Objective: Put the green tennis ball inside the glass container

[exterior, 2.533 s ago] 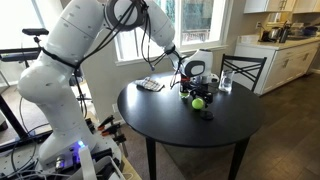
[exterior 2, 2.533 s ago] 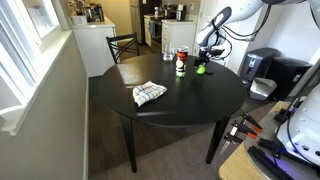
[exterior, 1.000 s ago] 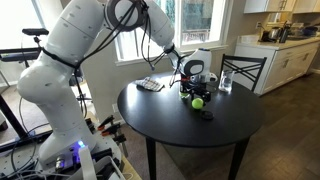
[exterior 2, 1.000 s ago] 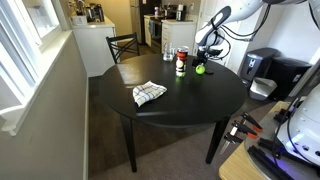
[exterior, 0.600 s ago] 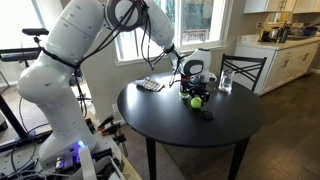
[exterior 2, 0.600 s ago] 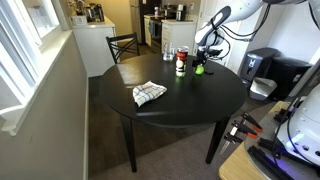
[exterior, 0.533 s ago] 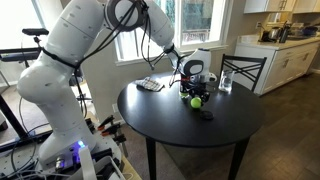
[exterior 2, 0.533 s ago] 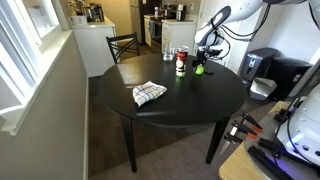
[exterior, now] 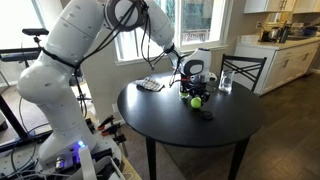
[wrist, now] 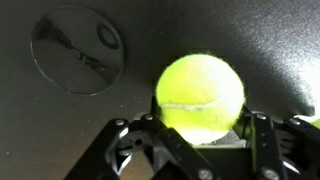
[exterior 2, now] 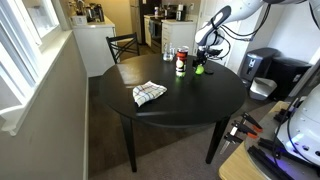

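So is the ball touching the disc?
Apart. The wrist view shows a strip of bare tabletop between the ball and the disc.

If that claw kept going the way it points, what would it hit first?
The green tennis ball, which sits between the gripper's fingers in the wrist view. Right beneath lies the black table; the gap to it is hard to judge.

The claw (wrist: 200,125) is cut off at the wrist view's bottom edge.
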{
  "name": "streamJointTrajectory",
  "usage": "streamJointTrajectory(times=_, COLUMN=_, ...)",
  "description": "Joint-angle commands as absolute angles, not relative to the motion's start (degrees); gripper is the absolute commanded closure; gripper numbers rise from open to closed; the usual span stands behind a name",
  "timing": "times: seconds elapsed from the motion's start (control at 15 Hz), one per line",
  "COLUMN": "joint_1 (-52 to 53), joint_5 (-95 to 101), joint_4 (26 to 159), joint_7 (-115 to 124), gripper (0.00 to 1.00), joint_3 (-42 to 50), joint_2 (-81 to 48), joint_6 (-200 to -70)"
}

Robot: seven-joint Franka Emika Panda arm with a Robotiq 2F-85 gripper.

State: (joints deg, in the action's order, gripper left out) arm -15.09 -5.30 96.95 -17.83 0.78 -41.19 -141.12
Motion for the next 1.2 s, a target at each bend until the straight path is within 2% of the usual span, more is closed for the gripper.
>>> streamJointTrajectory(times=0.0, joint_1=-17.91, joint_5=-6.93, joint_4=100.1, joint_7=-21.08, gripper=0.59, joint_3=-1.26, joint_2=-36.91, joint_6=-140.39)
streamJointTrajectory(times=0.4, joint_1=-19.54, joint_5=-7.24, joint_4=101.02, joint_7=-23.11, gripper=0.59, joint_3=-1.74, joint_2=-30.96, joint_6=-141.63)
streamJointTrajectory(times=1.13, joint_1=-14.97, joint_5=-5.92, joint_4=95.08, joint_7=-20.95, gripper=0.59, joint_3=-1.43, joint_2=-28.45, joint_6=-144.15)
